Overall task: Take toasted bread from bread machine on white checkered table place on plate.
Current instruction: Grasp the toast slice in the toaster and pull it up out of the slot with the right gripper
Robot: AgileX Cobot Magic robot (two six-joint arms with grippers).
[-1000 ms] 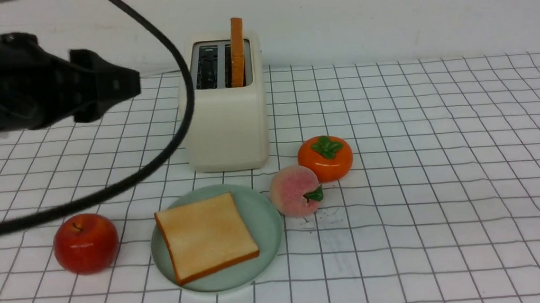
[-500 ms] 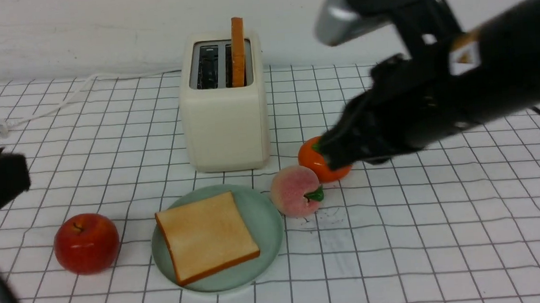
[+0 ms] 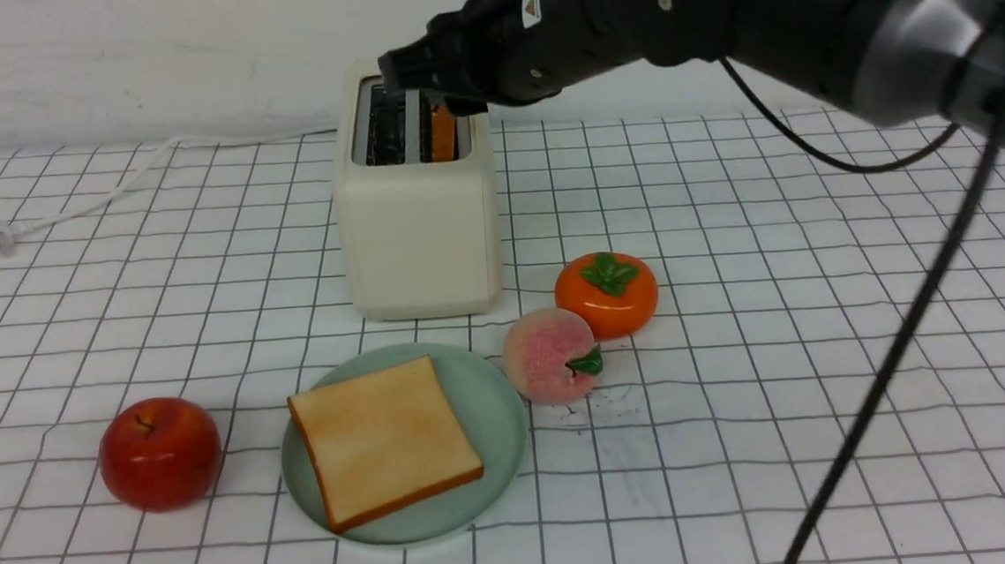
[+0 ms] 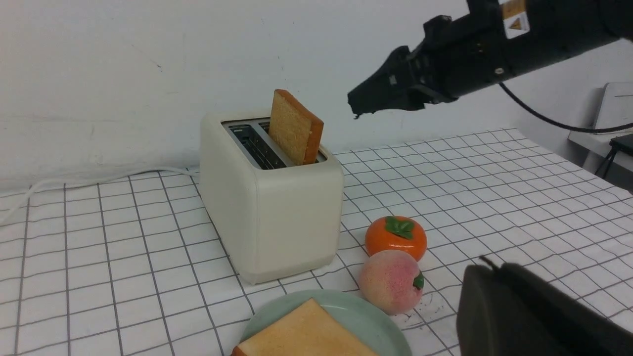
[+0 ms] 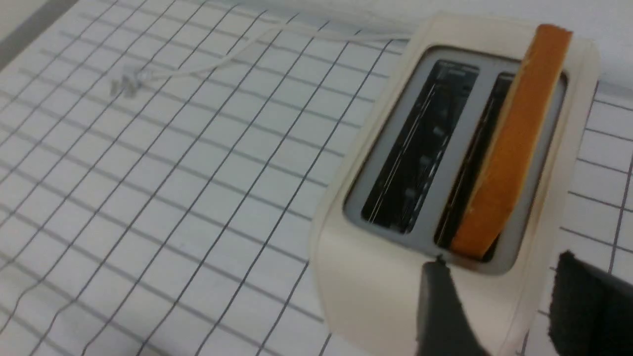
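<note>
One slice of toasted bread is lying flat on the plate, toward the near side of the white checkered table, so you are looking at a task that appears about half done. The other slice is standing upright in the right slot of the bread machine, just beyond the plate; the left slot is showing empty. Your right gripper is hovering close above the bread machine, fingers spread apart, gripping nothing and not touching the slice. Judging from this, you are facing the remaining work: closing on that slice, lifting it out and laying it on the plate. Your left gripper is sitting closed at the near left. An apple is resting left of the plate, a peach and a persimmon to its right.
</note>
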